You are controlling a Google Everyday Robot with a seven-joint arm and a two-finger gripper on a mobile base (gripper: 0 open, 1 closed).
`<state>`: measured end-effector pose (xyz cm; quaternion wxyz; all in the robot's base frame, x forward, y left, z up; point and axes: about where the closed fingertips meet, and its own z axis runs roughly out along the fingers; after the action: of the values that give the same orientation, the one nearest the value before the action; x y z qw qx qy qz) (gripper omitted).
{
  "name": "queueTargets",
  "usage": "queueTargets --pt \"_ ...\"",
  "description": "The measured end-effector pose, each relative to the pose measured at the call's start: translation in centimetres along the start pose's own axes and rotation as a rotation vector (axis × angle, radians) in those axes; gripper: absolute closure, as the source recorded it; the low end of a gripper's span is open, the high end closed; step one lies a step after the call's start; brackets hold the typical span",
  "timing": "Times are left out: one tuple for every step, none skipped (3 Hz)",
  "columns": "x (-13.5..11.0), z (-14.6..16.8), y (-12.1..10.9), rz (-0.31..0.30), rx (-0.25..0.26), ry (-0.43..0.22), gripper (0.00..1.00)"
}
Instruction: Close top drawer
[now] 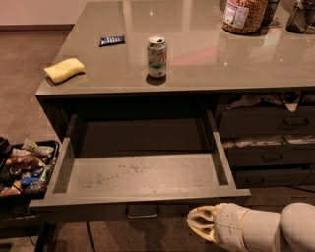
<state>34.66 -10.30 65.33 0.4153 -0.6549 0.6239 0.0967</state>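
Note:
The top drawer is pulled far out of the grey-olive desk, its speckled dusty floor showing and nothing inside. Its flat front faces the camera, with a small metal loop handle at the centre. My gripper, cream-coloured on a white arm, sits low at the bottom right, just below and in front of the right part of the drawer front, pointing left toward the handle. It holds nothing.
On the desktop stand a soda can, a yellow sponge, a dark packet and a jar. Narrower drawers with papers poking out are on the right. A tray of snack packets sits at the left.

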Motion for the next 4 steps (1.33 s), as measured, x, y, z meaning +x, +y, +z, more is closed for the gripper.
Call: queueTargets --pt "0.2 0.9 -0.2 -0.031 0.045 -0.022 1.0" --pt "0.6 2.0 -0.5 -0.057 0.088 -0.031 1.0" --pt "1.2 3.0 -0.5 -0.06 0.13 -0.036 1.0" --pt "1.2 4.1 -1.0 -0.061 0.168 -0.014 1.0"
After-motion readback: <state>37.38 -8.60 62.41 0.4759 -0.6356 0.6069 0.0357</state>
